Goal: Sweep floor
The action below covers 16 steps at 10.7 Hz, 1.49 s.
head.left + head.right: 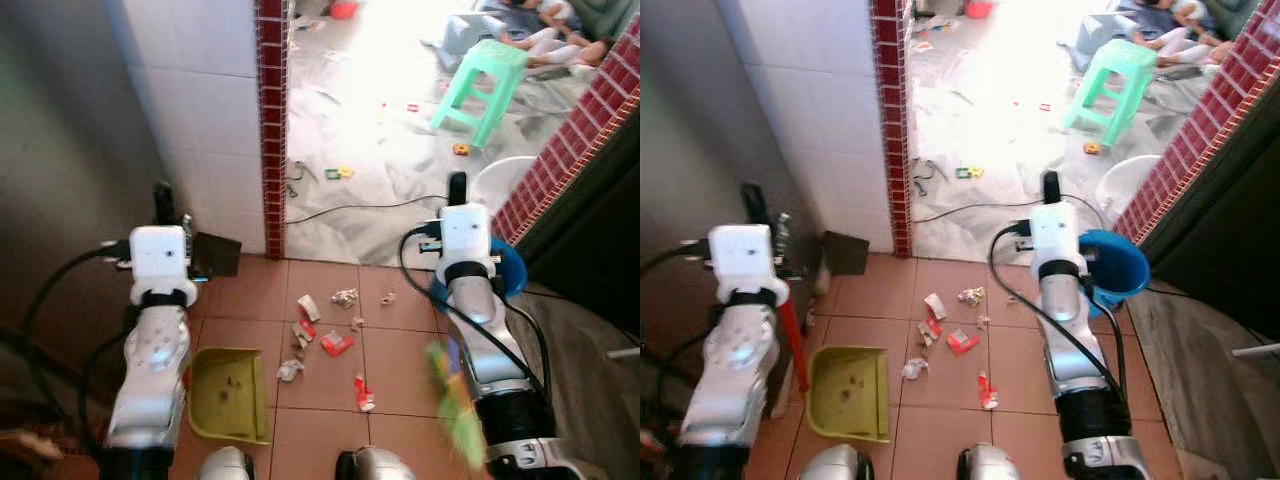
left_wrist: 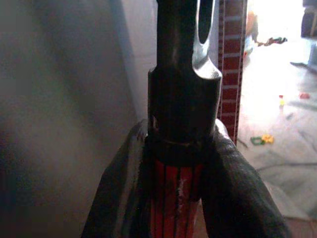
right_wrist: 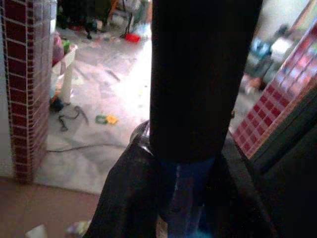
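Torn paper and wrapper scraps (image 1: pixel 322 335) lie scattered on the terracotta tiles ahead of me. A yellow-green dustpan (image 1: pixel 228 392) rests on the floor to their left. Its upright red handle (image 1: pixel 791 340) ends in a black grip, and my left gripper (image 1: pixel 164 212) is shut on it; the fingers (image 2: pixel 124 193) clamp the red shaft. My right gripper (image 1: pixel 457 198) is shut on a broom's black-topped blue handle (image 3: pixel 190 191), right of the litter. A blue part of the broom (image 1: pixel 1112 265) and blurred green bristles (image 1: pixel 455 400) hang beside my right arm.
A red-brick pillar edge (image 1: pixel 270 120) and white tiled wall stand at the left. Beyond lies a pale floor with a black cable (image 1: pixel 350 208), small toys, a green stool (image 1: pixel 485 85) and a person lying down (image 1: pixel 550 40). A brick wall (image 1: pixel 580 130) bounds the right.
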### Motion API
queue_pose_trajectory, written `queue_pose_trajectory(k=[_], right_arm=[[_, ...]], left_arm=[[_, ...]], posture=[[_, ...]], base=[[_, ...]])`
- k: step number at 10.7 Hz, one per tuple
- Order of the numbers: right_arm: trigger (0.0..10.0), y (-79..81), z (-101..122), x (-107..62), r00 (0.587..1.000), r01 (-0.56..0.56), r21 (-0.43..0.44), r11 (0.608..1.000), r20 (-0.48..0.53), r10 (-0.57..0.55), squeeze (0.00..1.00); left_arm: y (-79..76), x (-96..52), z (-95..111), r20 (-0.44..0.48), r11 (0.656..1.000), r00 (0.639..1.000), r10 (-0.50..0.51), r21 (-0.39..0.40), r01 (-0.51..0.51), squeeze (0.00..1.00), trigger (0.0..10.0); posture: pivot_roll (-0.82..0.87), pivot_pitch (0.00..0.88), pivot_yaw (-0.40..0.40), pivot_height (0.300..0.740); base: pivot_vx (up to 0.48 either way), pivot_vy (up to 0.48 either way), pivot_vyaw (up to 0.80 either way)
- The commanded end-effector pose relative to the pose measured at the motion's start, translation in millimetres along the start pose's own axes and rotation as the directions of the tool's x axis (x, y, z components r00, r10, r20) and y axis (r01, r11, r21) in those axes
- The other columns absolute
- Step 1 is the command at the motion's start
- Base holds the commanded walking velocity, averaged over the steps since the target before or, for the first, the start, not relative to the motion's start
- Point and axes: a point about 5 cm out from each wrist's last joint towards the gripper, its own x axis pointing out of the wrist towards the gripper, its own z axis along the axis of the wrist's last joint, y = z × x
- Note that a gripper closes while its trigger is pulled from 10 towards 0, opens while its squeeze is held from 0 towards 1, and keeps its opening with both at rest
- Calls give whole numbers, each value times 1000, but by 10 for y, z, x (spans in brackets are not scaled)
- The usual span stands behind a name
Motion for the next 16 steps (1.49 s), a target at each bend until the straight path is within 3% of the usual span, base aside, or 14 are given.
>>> queue_pose_trajectory(k=[1,5,7,8,10,12,14,15,16], right_arm=[[10000,-61,-34,12,999,32,39,999,-39,-30,0],[10000,-102,-2,80,994,76,119,990,-83,-67,0],[10000,-81,-1,81,993,81,135,988,-94,-68,0],[10000,-62,1,78,994,77,141,987,-93,-64,0],[10000,-49,6,82,994,76,141,987,-92,-64,0],[10000,-33,15,83,993,79,156,985,-97,-65,0],[10000,-8,29,95,994,78,188,979,-96,-61,0],[10000,40,40,101,994,71,242,968,-98,-49,0],[10000,145,109,117,997,11,369,929,-72,17,0]], left_arm=[[5,77,68,43,999,999,19,-29,-18,0,10000],[-137,255,71,106,998,993,47,27,-50,0,10000],[-119,323,85,143,970,969,204,102,-219,0,10000],[-134,363,32,105,968,967,234,69,-242,0,10000],[-267,420,-50,69,975,974,215,41,-219,0,10000],[-589,461,-115,25,995,994,103,-3,-103,0,10000],[-699,441,-174,12,997,997,72,22,-73,0,10000],[-741,445,-196,0,998,998,63,27,-63,0,10000],[-792,436,-219,-11,999,999,34,7,-34,0,10000]], posture=[[4,79,-65,740],[-8,81,-52,740],[-13,77,-51,740],[-13,76,-51,740],[-16,81,-50,740],[-23,79,-46,740],[-21,78,-42,740],[-21,78,-42,740],[-10,74,-40,740]], base=[[0,0,0],[0,0,0],[0,0,0],[0,0,0],[0,0,0],[0,0,0],[0,0,0],[0,0,0],[0,0,0]])
